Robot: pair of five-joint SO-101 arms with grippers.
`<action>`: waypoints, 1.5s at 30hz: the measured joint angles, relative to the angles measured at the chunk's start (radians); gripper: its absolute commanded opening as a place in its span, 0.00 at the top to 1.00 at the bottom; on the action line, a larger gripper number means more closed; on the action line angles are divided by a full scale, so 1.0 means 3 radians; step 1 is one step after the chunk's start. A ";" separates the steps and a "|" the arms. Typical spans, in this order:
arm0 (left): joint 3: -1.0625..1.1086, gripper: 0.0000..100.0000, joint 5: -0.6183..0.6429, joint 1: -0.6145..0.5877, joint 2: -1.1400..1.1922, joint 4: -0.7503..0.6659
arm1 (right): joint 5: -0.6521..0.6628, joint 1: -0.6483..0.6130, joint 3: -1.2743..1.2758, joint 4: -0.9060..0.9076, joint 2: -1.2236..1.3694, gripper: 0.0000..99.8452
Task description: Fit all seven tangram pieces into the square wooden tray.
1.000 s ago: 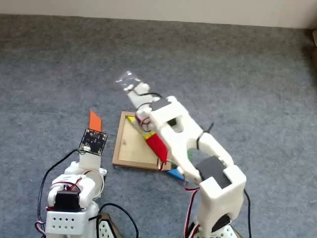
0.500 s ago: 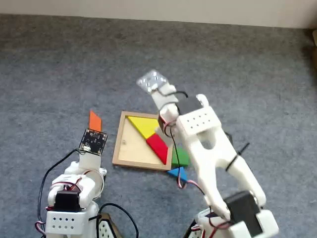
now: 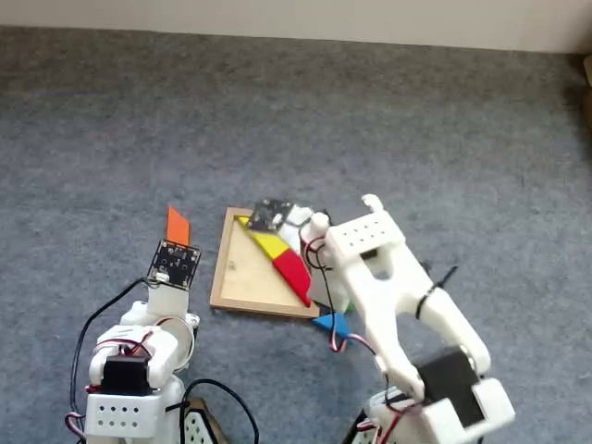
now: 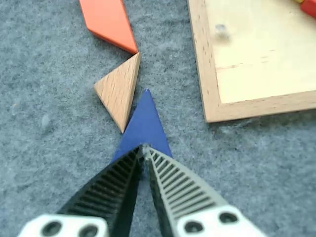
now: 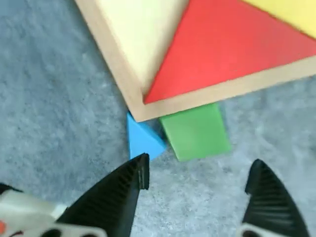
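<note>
— When the left jaws were examined, how did they stand?
— Closed to a thin slit, with nothing visibly clamped. Their tips sat at the base edge of the dark blue triangle (image 4: 144,129), which lay flat on the grey bench (image 4: 49,123). Whether they touched it could not be determined.

— And beyond those tips?
— Just past the blue apex lay a plain wooden triangle (image 4: 118,91). Its far corner met an orange parallelogram (image 4: 108,22) farther ahead. The square wooden tray (image 4: 200,64) lay ahead and off to one side, apart from all three pieces.

— The right jaws?
— Spread wide and holding nothing. Ahead, in line with the gap, a green square (image 5: 195,131) lay against the tray's outer rim. A light blue triangle (image 5: 140,138) lay just ahead of one fingertip, at the tray's corner and just beside the green square.

— What was found in the tray?
— Two pieces were seated. A red triangle (image 5: 232,44) filled the corner nearest the right jaws, and a yellow triangle (image 5: 291,12) lay beyond it, edge to edge. The other five pieces lay on the bench outside the rim.
</note>
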 measured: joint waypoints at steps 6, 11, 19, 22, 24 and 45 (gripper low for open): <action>0.0000 0.99 0.0000 0.0000 0.0000 0.0000 | 0.0235 0.0000 0.0000 -0.0010 0.0435 0.68; 0.0000 0.99 0.0000 0.0000 0.0000 0.0000 | 0.0261 0.0000 0.0000 -0.0092 0.0568 0.68; 0.0000 0.99 0.0000 0.0000 0.0000 0.0000 | 0.0266 0.0041 -0.0005 -0.0286 0.0568 0.68; 0.0000 0.99 0.0000 0.0000 0.0000 0.0000 | 0.0266 0.0051 -0.0056 -0.0317 0.0593 0.68; 0.0000 0.99 0.0000 0.0000 0.0000 0.0000 | 0.0266 0.0051 -0.0066 -0.0363 0.0598 0.68; 0.0000 0.99 0.0000 0.0000 0.0000 0.0000 | 0.0169 0.0394 -0.0133 -0.0946 0.0956 0.90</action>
